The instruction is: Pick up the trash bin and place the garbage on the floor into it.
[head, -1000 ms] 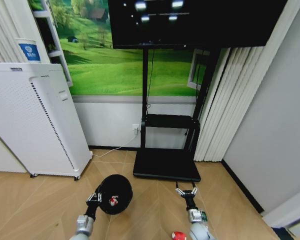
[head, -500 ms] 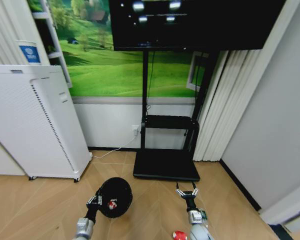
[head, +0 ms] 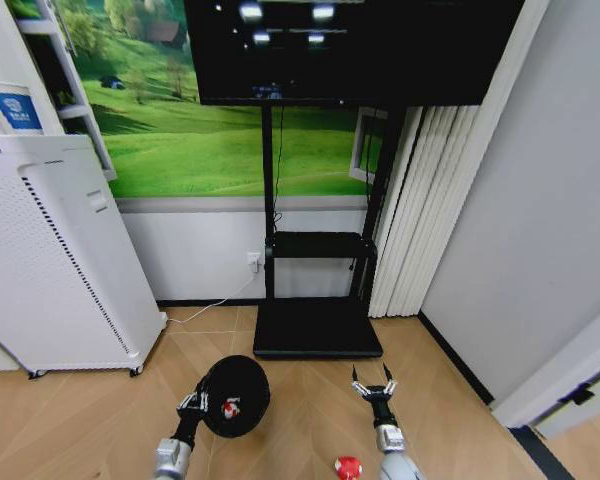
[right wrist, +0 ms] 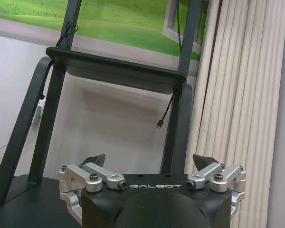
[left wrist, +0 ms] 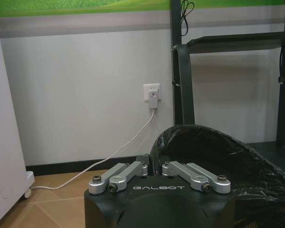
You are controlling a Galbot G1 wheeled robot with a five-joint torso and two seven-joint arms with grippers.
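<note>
1. The left hand [head: 192, 405] is clamped on the rim of the trash bin [head: 235, 395], its linkages drawn in tight against the black liner in the left wrist view; the bin hangs out in front of the arm, low above the floor [head: 300, 400], mouth toward the head camera.
2. The right hand [head: 374, 385] is spread open and holds nothing. Its dark fingertips [right wrist: 96, 159] stand wide apart, aimed at the TV stand [head: 318, 340] by the wall.
3. Inside the bin lies one red-and-white piece [head: 229, 406], so I judge part of the garbage is already in.
4. Another red-and-white piece [head: 347, 466] sits on the floor at the near edge of the head view, just beside the right arm. The bottle may be hidden close to that wrist; I cannot tell.
5. To do this step well, I judge the left hand should keep the bin's mouth level and near the litter, while the right hand drops straight over the piece, since the piece looks small and rounded and could roll on smooth flooring.
6. Materials: the bin is round, tapered and lined with a crinkled, glossy black bag; the floor is pale wood-look plank; the stand base is flat matt black; the hands are bare metal links on black housings.
</note>
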